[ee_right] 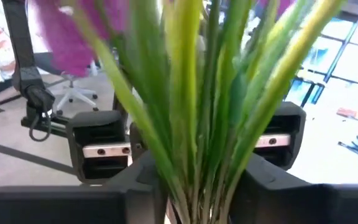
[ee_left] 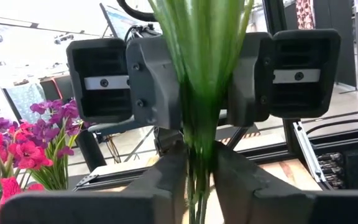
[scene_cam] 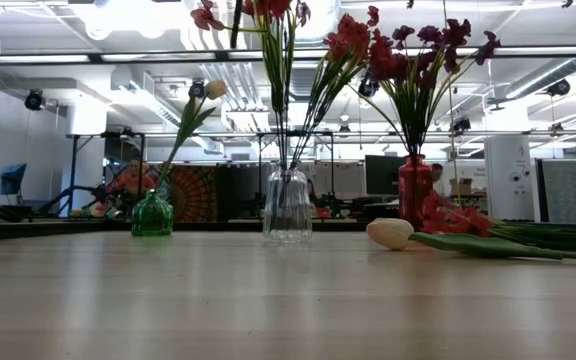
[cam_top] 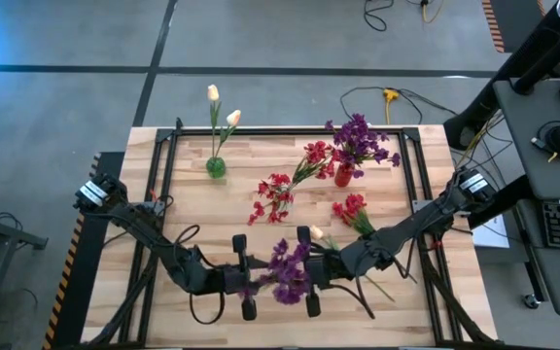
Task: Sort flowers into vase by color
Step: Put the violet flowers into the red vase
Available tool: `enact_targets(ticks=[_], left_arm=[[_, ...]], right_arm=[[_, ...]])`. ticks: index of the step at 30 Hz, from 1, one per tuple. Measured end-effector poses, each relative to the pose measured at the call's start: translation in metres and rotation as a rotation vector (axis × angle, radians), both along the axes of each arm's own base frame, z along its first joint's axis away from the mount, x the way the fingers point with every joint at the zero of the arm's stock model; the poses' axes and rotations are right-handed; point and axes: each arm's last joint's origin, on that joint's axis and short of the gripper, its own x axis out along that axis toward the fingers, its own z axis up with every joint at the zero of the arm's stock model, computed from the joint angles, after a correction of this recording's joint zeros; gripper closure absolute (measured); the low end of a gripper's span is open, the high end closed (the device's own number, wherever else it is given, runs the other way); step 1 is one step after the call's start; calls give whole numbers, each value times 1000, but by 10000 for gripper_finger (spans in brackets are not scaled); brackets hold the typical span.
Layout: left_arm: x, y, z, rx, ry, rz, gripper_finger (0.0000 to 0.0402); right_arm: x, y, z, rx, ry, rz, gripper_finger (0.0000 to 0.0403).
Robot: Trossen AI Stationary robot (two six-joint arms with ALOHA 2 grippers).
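you're seeing the red vase (cam_top: 343,176), clear vase (scene_cam: 287,205) and green vase (cam_top: 216,166) standing well beyond the purple flower bunch (cam_top: 288,272), whose stems are sitting clenched between both the left gripper (cam_top: 244,282) and the right gripper (cam_top: 308,275), facing each other.

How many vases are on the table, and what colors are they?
Green vase: 1
Clear vase: 1
Red vase: 1
Total: 3
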Motion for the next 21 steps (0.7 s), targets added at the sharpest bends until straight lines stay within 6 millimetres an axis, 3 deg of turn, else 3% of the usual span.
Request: enact_targets(ticks=[11,17,21], left_arm=[[-4,-2,0,35,30,-10,213],[-28,-1,19,30,110,-81,206],[-46,3,34,14,150,-256,219]], right_arm=[[-7,-1,7,58,28,7,369],[-27,-11,32,109,155,-4,374],[-46,-21,49,114,182,-8,374]])
